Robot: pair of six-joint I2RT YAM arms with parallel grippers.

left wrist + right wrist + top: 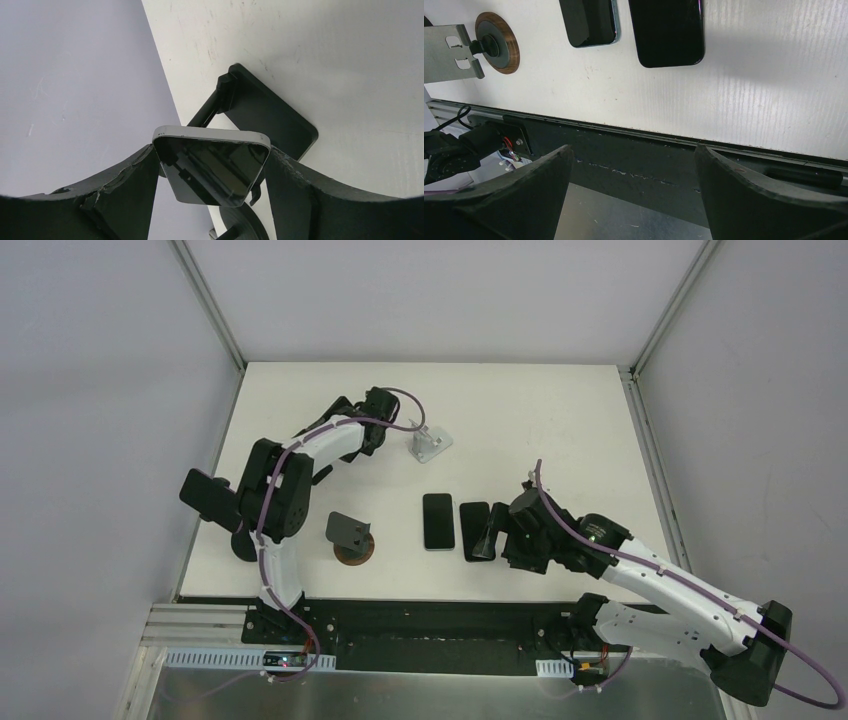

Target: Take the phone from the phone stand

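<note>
As the left wrist view looks out between the fingers (125, 190), we see the phone (210, 170) nearly end-on. It is a slim slab with rounded corners, a pale silver frame along its upper edge and a dark, glossy face that mirrors dim shapes. On the parts turned towards us we can read no brand or writing. The left gripper (211, 150) is closed on it at a middling width, one finger against each long side.

Just behind and below the phone is the black stand (272, 122). Its flat base plate lies on the white bench (350, 60), close to the bench's left edge, and a thin arm rises from the plate towards the phone. We cannot tell whether the phone rests in the cradle or hangs clear of it.

From above, we find the left gripper (378, 405) at the far left of the bench (560, 420), hiding phone and black stand beneath it. The silver stand (430, 443) is just beside it on the right. Nearer the arms stands the wood-based stand (350, 537), and two other phones (438, 521) (475, 531) lie flat side by side in mid-bench. The right gripper (487, 535) hovers by the right-hand one with its jaws wide apart, holding nothing. Its own camera shows the right gripper (633, 150) above the bench's near edge, the other phones (666, 30) beyond it.
</note>
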